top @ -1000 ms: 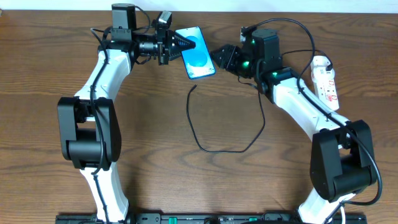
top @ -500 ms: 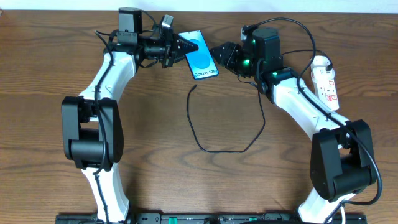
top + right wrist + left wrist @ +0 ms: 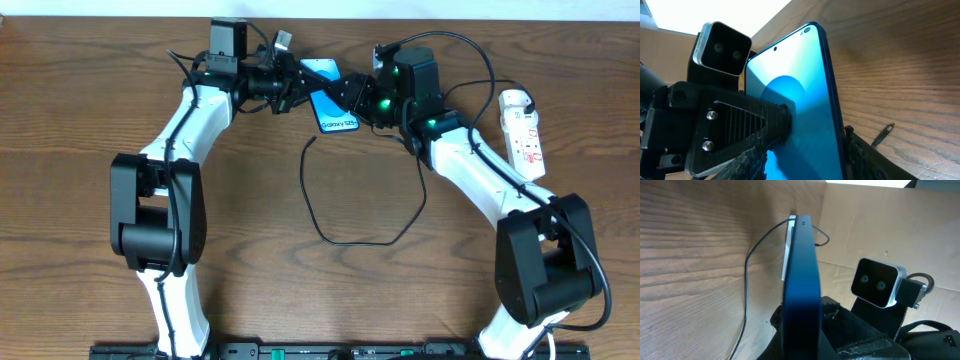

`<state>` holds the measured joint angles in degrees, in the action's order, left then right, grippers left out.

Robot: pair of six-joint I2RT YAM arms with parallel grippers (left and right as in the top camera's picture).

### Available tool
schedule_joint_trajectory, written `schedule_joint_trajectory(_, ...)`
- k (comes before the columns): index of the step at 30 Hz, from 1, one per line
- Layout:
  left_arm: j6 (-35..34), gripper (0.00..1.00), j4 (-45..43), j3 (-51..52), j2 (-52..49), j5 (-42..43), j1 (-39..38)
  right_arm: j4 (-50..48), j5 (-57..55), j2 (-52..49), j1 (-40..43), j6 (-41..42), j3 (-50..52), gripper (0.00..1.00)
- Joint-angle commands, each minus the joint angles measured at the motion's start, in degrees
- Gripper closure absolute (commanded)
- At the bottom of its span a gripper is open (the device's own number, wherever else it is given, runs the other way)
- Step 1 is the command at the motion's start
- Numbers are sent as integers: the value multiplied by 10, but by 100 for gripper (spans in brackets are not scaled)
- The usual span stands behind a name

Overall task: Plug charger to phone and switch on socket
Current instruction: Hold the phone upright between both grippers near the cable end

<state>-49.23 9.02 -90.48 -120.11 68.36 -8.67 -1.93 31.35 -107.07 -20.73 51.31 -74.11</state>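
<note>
The phone (image 3: 338, 112), blue screen lit, is held off the table at the back centre. My left gripper (image 3: 300, 82) is shut on it, one finger flat on the screen (image 3: 755, 125). The left wrist view shows the phone edge-on (image 3: 802, 280). My right gripper (image 3: 352, 92) is open, its fingers on either side of the phone (image 3: 800, 90); the right finger is at the phone's edge. The charger (image 3: 320, 225) lies looped on the table, its plug tip (image 3: 313, 141) free below the phone and also seen in the right wrist view (image 3: 883, 135). The socket (image 3: 524, 122) lies at the far right.
The socket's white cord and black arm cables (image 3: 470, 50) run near the right arm's base. A cardboard wall (image 3: 880, 225) stands beyond the table's side edge. Bare wood table (image 3: 250, 290) lies in front of the cable loop.
My left gripper has carried the phone to the right, into my right gripper's open fingers. The right gripper has shifted slightly left to meet it. Cable and socket have not moved.
</note>
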Motion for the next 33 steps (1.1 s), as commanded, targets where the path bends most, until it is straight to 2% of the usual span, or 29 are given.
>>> schedule_joint_trajectory(1, 1, 93, -1, -2, 12, 14, -19, -2, 17, 3, -7, 5, -8, 53)
schedule_joint_trajectory(8, -1, 93, -1, -2, 12, 15, -13, 0, 12, 3, 6, 5, -8, 53)
schedule_joint_trajectory(18, -1, 93, 12, -2, 12, 16, -10, 6, 6, 3, 66, 5, -8, 53)
schedule_joint_trajectory(26, 0, 93, 12, -2, 12, 51, -11, 99, -43, 3, 66, -14, -8, 53)
schedule_joint_trajectory(33, 1, 93, 12, -2, 12, 52, -14, 106, -44, 3, 62, -21, -8, 52)
